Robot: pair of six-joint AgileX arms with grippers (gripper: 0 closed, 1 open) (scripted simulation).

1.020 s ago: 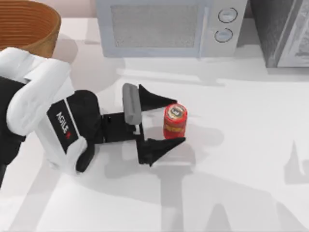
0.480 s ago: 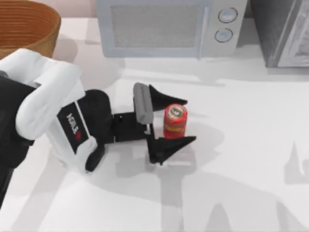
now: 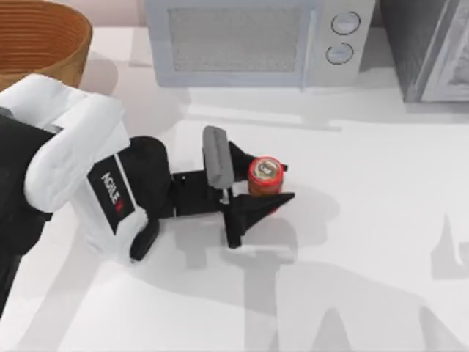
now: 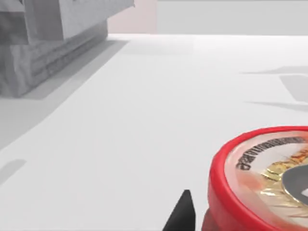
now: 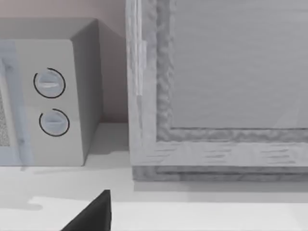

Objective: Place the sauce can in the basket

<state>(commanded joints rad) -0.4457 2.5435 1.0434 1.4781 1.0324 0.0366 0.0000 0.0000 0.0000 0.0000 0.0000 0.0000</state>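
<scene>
Can [image 3: 265, 174]: small, red, silver top with a label print, upright on the white table [image 3: 366, 242] near its middle. From the left wrist view the can's red rim and printed top [image 4: 269, 178] sit close under the camera, with one dark fingertip [image 4: 183, 214] just beside the rim.

Left gripper [image 3: 275, 183]: reaches in from the left, low over the table, its two black fingers pinching the can, one on the far side and one on the near side, both touching its wall. A grey bar [image 3: 218, 156] crosses the gripper's base. The white and black arm [image 3: 80, 176] bearing the AgileX mark stretches back to the left edge.

Basket [image 3: 40, 37]: large, round, woven, tan outside with a ribbed reddish-brown inside, at the far left corner, well apart from the can and partly cut by the frame.

Microwave [image 3: 256, 40]: grey, two round dials on its right, along the far edge behind the can. It also appears in the right wrist view [image 5: 48, 96].

Cabinet [image 3: 432, 48]: grey, at the far right corner, just beside the microwave.

Right gripper: one dark finger [image 5: 94, 214] shows in the right wrist view, facing the cabinet front [image 5: 231, 86]; whether spread or pressed together, cannot tell.
</scene>
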